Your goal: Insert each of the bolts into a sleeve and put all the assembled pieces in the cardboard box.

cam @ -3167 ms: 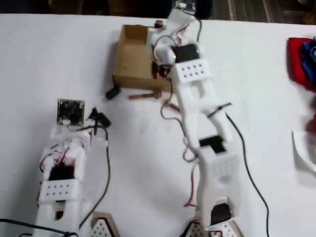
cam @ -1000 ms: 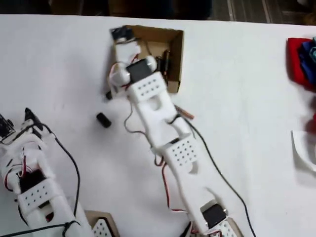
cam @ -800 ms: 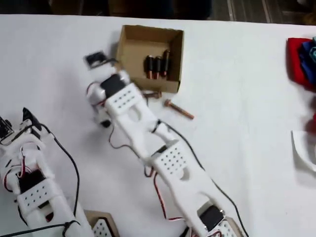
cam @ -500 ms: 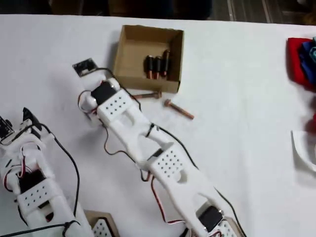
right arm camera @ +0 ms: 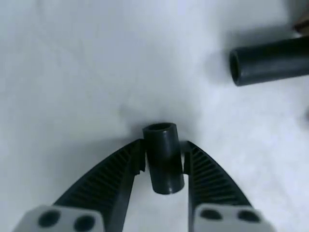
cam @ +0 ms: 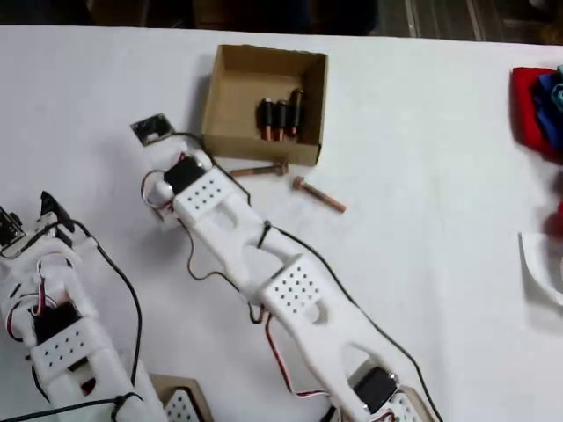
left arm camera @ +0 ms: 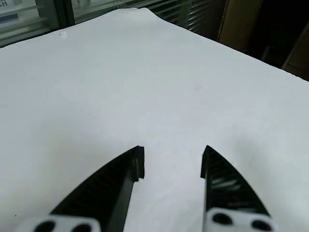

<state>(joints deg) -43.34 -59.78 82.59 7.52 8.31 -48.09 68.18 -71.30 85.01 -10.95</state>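
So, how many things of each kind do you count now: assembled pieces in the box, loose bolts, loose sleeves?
Assembled pieces in the cardboard box: 3
Loose bolts: 2
Loose sleeves: 2
Total: 7

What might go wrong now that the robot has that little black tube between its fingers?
1. The right hand holds the black sleeve only at its fingertips. Being round, the sleeve might slip or twist out.
2. A second sleeve lies close by and could get knocked and roll away.
3. Two bolts lie loose beside the cardboard box, and the arm swinging over might nudge them.
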